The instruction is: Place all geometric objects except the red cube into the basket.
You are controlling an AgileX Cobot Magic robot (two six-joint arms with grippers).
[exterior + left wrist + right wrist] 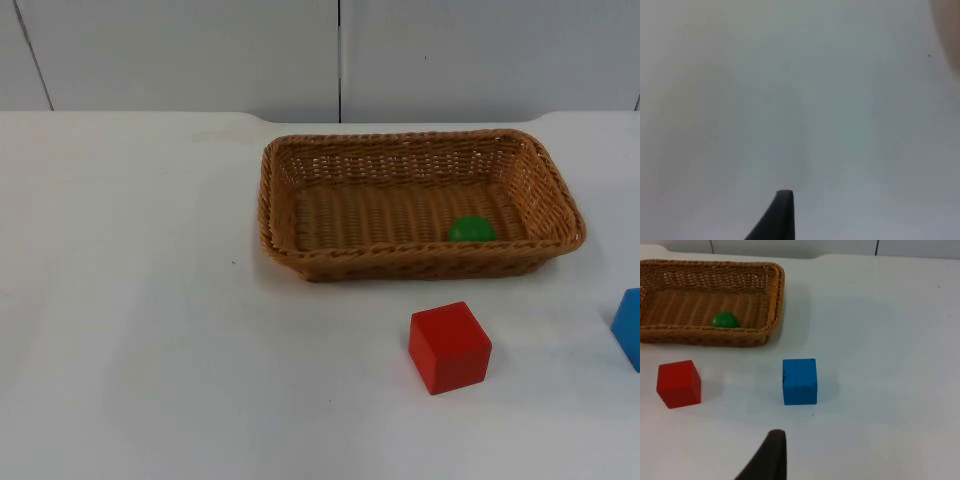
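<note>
Now | blue cube [799,381] beyond right tool [771,452] | apart

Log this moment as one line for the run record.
green ball: in basket | blue cube: on table, pending | red cube: on table, stays out | left end effector: over bare table | right end effector: facing blue cube

One basket [275,200], one green ball [470,229], one red cube [450,347], one blue cube [799,381].
</note>
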